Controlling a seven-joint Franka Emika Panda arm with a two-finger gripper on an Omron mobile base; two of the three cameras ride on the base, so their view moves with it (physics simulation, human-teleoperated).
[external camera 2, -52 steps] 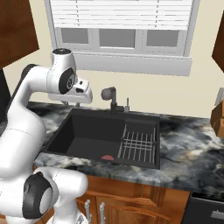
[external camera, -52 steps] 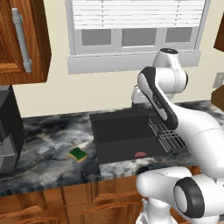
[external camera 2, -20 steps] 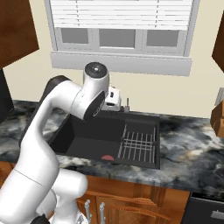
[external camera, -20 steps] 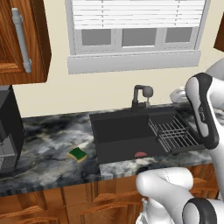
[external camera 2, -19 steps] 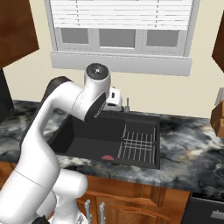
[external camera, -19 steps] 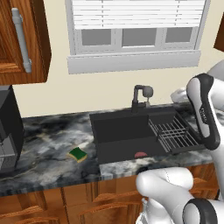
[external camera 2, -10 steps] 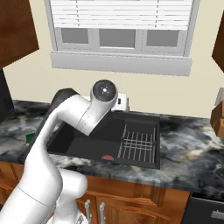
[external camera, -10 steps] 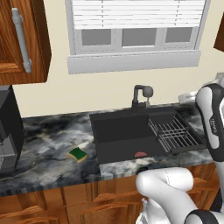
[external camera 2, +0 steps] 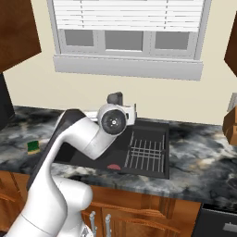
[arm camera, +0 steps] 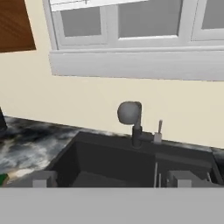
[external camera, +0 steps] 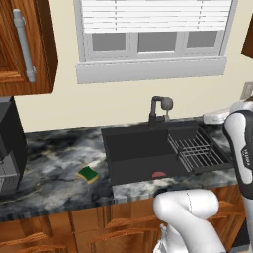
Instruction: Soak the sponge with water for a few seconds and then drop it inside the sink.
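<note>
the gripper (arm camera: pixel 111 178) stands wide open at the bottom of the hand view, holding nothing, aimed at the faucet (arm camera: pixel 131 120) at centre frame. the sponge (external camera: pixel 88 174) lies flat on the counter (external camera: pixel 54 173) (left of centre, left base view), just beside the sink (external camera: pixel 141 153) and apart from it.
</note>
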